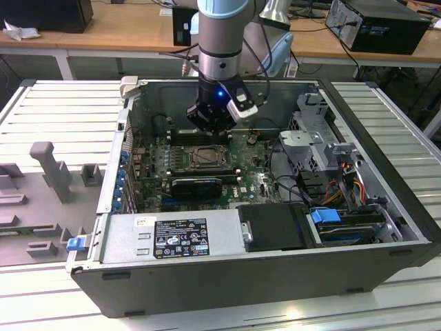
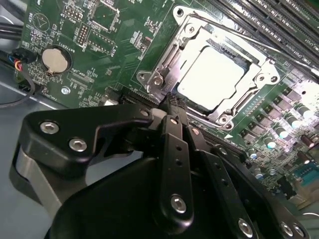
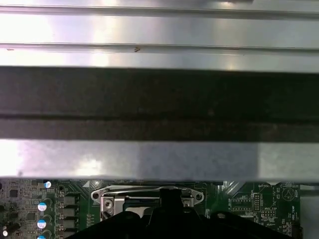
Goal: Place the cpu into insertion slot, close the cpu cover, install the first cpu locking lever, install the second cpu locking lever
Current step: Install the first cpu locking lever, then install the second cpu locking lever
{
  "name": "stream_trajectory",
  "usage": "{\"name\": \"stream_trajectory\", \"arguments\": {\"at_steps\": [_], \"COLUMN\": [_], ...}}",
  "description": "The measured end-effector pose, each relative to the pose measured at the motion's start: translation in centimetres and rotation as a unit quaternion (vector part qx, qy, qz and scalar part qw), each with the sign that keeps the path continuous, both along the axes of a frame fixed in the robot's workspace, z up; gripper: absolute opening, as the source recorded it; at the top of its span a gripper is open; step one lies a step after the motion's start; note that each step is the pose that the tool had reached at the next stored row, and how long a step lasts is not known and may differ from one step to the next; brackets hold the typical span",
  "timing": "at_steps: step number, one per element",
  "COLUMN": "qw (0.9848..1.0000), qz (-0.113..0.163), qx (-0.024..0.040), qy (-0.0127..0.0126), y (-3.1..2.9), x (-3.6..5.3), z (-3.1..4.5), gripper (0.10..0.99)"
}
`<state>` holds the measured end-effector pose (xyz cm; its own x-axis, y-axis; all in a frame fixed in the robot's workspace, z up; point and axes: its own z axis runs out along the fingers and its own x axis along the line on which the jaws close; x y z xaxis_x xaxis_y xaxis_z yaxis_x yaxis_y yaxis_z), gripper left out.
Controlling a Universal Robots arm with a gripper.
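Observation:
The cpu (image 2: pixel 212 74) lies flat in the insertion slot (image 1: pixel 205 157), its pale metal top showing. The cpu cover (image 2: pixel 167 55) is down around it as a silvery frame, also seen edge-on in the first wrist view (image 3: pixel 114 191). My gripper (image 2: pixel 172 103) is shut with nothing between its fingers, and its tips hang just off one corner of the cover. In the exterior view the gripper (image 1: pixel 212 129) hovers low over the far edge of the slot, inside the open computer case. I cannot make out how the locking levers lie.
Long black memory slots (image 2: pixel 269 30) run beside the socket. A coin battery (image 2: pixel 54 59) sits on the green board. The case's far wall (image 3: pixel 159 99) stands close behind the gripper. Drive bays and cables (image 1: pixel 331 172) fill the exterior view's right, and a power supply (image 1: pixel 172 238) sits in front.

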<state>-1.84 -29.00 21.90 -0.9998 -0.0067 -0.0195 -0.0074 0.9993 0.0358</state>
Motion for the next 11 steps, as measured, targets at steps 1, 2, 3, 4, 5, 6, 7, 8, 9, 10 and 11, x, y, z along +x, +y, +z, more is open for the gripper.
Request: {"name": "stream_trajectory", "arguments": {"at_steps": [1,2,3,4,5,6,7,8,9,10,11], "qw": [1.0,1.0,1.0,1.0,1.0,1.0,1.0,1.0,1.0,1.0,1.0], "qz": [0.0,0.0,0.0,0.0,0.0,0.0,0.0,0.0,0.0,0.0,0.0], "qx": [0.0,0.0,0.0,0.0,-0.0001,-0.0001,-0.0004,-0.0006,-0.0012,-0.0018,-0.0019], "qy": [0.0,0.0,0.0,0.0,0.0001,0.0,0.0,0.0,0.0,0.0,0.0], "y": [-0.09,-0.15,-0.22,-0.43,-0.49,-0.5,-0.5,-0.5,-0.5,-0.5,-0.5], "x": [0.0,0.0,0.0,0.0,0.0,0.0,0.0,0.0,0.0,0.01,0.0], "z": [0.0,0.0,0.0,0.0,0.06,0.25,0.48,0.76,1.04,1.24,1.29], "gripper": [0.106,0.106,0.106,0.106,0.106,0.106,0.106,0.106,0.106,0.106,0.106]}}
